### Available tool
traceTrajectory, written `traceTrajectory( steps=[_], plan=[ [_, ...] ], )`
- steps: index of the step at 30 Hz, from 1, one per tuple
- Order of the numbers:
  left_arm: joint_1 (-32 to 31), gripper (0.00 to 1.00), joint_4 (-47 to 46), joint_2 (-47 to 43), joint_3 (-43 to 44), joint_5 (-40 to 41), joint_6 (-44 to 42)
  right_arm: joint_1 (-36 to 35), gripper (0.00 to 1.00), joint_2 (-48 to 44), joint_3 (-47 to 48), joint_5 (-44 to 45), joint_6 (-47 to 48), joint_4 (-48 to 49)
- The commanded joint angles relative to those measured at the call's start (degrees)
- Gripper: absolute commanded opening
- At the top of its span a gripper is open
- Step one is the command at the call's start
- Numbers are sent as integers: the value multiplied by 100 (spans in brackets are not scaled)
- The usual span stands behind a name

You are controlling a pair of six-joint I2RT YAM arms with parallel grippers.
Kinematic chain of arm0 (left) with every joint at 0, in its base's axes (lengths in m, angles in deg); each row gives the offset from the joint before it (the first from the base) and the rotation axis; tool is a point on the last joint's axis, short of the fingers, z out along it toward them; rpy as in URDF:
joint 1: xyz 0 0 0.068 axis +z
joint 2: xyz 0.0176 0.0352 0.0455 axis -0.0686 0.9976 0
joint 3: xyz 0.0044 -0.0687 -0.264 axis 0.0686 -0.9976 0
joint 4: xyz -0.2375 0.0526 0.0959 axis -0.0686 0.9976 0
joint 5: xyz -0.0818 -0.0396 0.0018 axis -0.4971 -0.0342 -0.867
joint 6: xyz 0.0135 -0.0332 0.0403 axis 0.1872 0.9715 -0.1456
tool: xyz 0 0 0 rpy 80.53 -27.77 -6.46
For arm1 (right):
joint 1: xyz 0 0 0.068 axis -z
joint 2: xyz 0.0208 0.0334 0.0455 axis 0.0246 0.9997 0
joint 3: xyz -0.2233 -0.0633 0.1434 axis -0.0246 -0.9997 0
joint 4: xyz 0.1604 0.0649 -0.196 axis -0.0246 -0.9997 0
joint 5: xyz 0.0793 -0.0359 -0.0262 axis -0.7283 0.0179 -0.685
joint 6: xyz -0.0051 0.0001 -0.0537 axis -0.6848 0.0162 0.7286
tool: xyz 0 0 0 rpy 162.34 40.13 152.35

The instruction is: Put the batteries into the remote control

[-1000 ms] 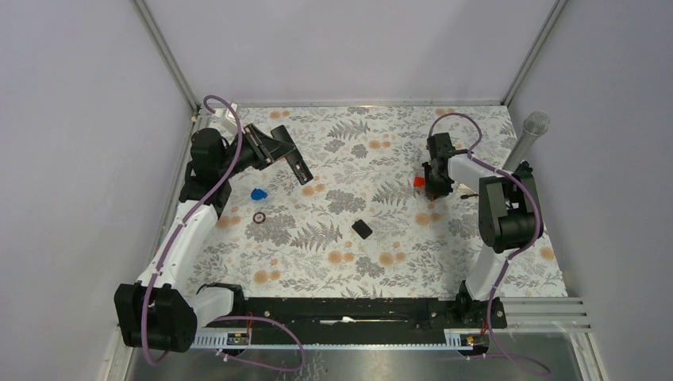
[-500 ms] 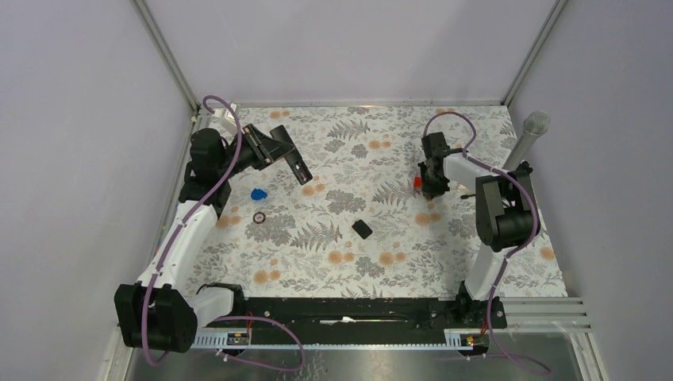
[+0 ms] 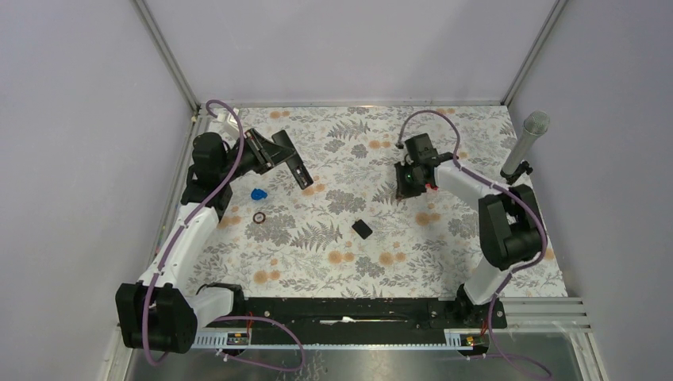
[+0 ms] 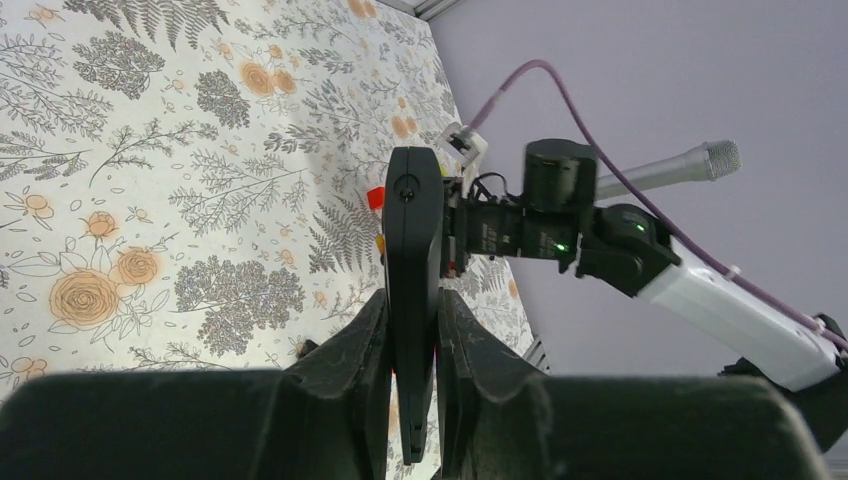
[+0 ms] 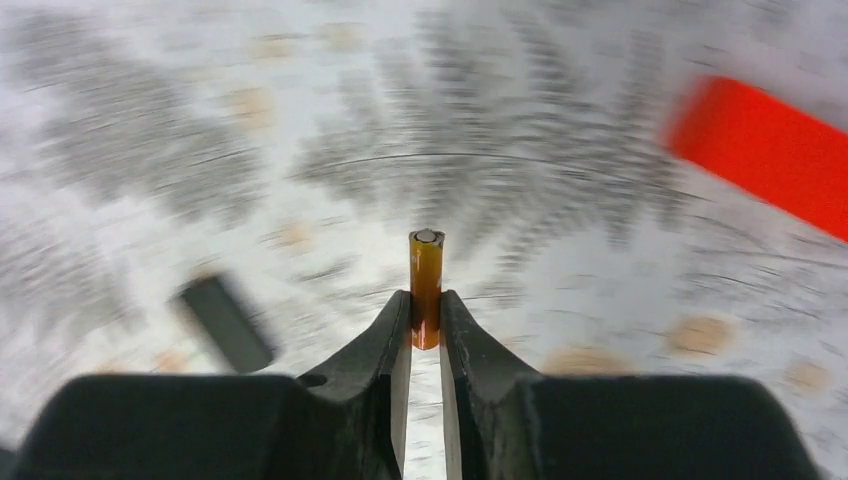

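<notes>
My left gripper point(image 3: 279, 152) is shut on the remote control point(image 3: 297, 167), a slim black bar held in the air over the back left of the mat. In the left wrist view the remote point(image 4: 413, 230) stands edge-on between the fingers point(image 4: 350, 345). My right gripper point(image 3: 407, 181) is shut on a battery point(image 5: 426, 280), a slim amber cylinder with a silvery end that sticks out past the fingertips point(image 5: 395, 320). Any other battery is out of view. The small black back cover point(image 3: 362, 228) lies flat mid-mat, and also shows in the right wrist view point(image 5: 226, 322).
A red block point(image 5: 770, 150) lies on the mat just right of my right gripper. A grey-headed microphone point(image 3: 525, 143) stands at the right edge. A small blue object point(image 3: 258, 194) and a dark ring point(image 3: 259, 217) lie under the left arm. Walls enclose the mat.
My right gripper has swung left toward the mat's middle, away from the red block, with the battery in its fingers. The left arm with the remote has barely moved.
</notes>
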Motion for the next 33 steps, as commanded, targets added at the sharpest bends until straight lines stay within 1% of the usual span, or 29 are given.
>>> traceTrajectory(
  steps=[1, 3, 7, 10, 13, 14, 16, 18, 25, 28, 30, 33],
  plan=[
    [29, 0, -551, -122, -64, -157, 101, -390, 11, -942, -90, -1782, -255, 670],
    [36, 0, -554, -113, -71, -150, 103, -417, 8, -1411, -264, -2516, -391, 1219],
    [21, 0, -578, -123, -92, -163, 76, -441, 8, -2343, -741, -4060, -504, 2624],
    [-39, 0, -860, -143, -184, -397, 63, -503, 7, -2918, -900, -4891, -421, 3238],
    [-156, 0, -1218, -140, -269, -629, 182, -546, 5, -3280, -936, -5675, -355, 3621],
    [-221, 0, -1355, -122, -291, -736, 265, -569, 4, -3348, -961, -6179, -440, 3936],
    [-331, 0, -1580, -89, -291, -850, 365, -608, 3, -3422, -993, -6868, -776, 4529],
    [-446, 0, -1684, -49, -266, -901, 406, -699, 3, -3466, -1018, -7325, -1071, 5037],
    [-696, 0, -2084, 111, -234, -1036, 612, -925, 3, -3567, -920, -7699, -921, 5153],
    [-756, 0, -2259, 159, -240, -1064, 720, -954, 3, -3516, -835, -7585, -841, 4983],
    [-815, 0, -2310, 172, -241, -1022, 787, -960, 4, -3466, -742, -7238, -703, 4631],
    [-902, 0, -2382, 174, -248, -980, 791, -1076, 4, -3429, -545, -6816, -119, 3625]
  ],
)
